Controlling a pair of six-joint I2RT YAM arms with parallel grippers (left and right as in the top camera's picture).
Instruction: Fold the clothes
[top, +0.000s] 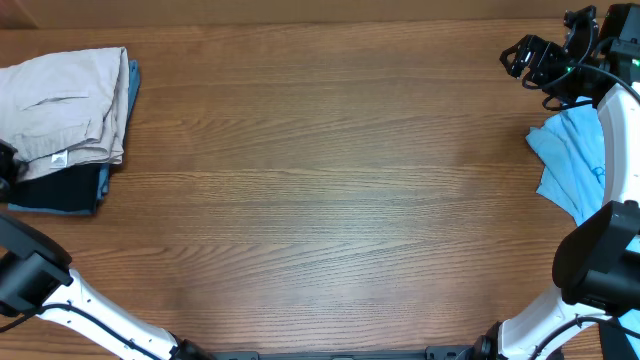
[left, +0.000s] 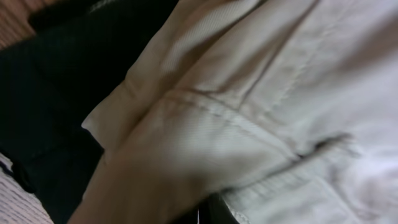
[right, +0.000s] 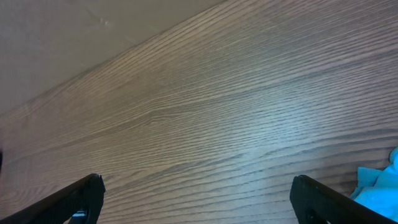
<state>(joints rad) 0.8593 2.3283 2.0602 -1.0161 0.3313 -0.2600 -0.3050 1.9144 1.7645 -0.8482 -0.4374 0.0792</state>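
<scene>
Shorts (left: 249, 112) loom close; right tool (right: 196, 183) gapes wide.

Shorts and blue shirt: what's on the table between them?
Nothing: only bare wooden table between the shorts and the blue shirt, shown in the overhead view.

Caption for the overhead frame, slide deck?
Khaki shorts stacked on a black garment at far left; light blue T-shirt at far right, right gripper open nearby.
</scene>
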